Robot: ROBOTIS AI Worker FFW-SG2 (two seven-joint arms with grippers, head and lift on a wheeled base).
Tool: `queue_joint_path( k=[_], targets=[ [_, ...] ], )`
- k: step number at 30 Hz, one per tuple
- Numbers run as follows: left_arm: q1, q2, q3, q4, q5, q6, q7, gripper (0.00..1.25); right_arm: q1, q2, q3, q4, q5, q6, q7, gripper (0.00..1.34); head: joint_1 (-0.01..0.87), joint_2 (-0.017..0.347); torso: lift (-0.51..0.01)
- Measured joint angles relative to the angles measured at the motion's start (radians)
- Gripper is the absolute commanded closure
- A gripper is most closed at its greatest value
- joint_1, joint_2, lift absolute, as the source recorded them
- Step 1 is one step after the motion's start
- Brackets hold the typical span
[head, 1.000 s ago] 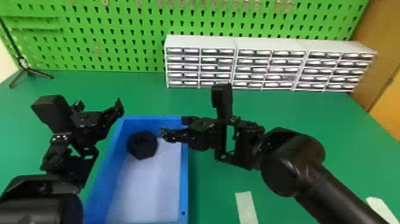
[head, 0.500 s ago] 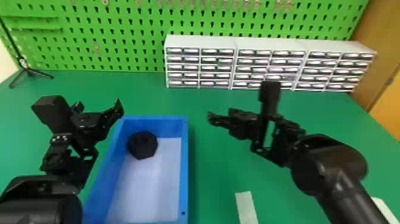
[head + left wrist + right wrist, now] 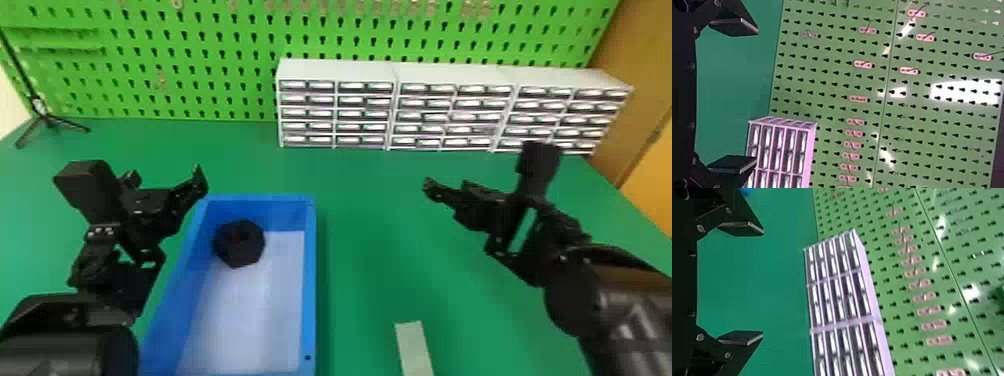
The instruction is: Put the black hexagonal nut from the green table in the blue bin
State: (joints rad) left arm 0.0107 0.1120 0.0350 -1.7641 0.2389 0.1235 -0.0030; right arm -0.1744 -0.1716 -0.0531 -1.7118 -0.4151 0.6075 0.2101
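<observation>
The black hexagonal nut [image 3: 239, 243] lies inside the blue bin [image 3: 310, 280], against its far left corner, touched by no gripper. My right gripper [image 3: 431, 189] is held over the green table [image 3: 365, 240], well to the right of the bin. In the right wrist view the right gripper [image 3: 763, 284] has its two fingers wide apart with only table behind them. Parked beside the bin's far left side is my left gripper [image 3: 197, 180]. The left wrist view shows the left gripper [image 3: 756, 96] open and holding nothing.
White drawer cabinets [image 3: 395, 105] stand along the back of the table before a green pegboard [image 3: 200, 60]. A black tripod [image 3: 44, 117] is at the back left. A pale strip [image 3: 413, 347] lies on the table near the front.
My right gripper has moved from over the bin's right rim away to the right, while the nut and left arm have stayed in place.
</observation>
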Motion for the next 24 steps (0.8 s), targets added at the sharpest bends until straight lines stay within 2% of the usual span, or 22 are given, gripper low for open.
queue_joint_path(
  k=[10, 16, 24],
  targets=[
    [-0.001, 0.000, 0.002, 0.000, 0.000, 0.000, 0.000, 0.13, 0.027, 0.025, -0.142, -0.035, 0.040, -0.001, 0.001, 0.30, 0.692, 0.008, -0.097],
    [-0.004, 0.000, 0.002, 0.000, 0.001, 0.000, 0.000, 0.13, 0.044, 0.029, -0.195, -0.040, 0.029, -0.015, 0.002, 0.28, 0.692, 0.008, -0.097],
    [-0.005, 0.000, 0.004, 0.000, 0.010, -0.001, -0.001, 0.13, 0.085, 0.047, -0.268, -0.040, 0.013, -0.085, 0.002, 0.28, 0.692, 0.008, -0.097]
  ],
)
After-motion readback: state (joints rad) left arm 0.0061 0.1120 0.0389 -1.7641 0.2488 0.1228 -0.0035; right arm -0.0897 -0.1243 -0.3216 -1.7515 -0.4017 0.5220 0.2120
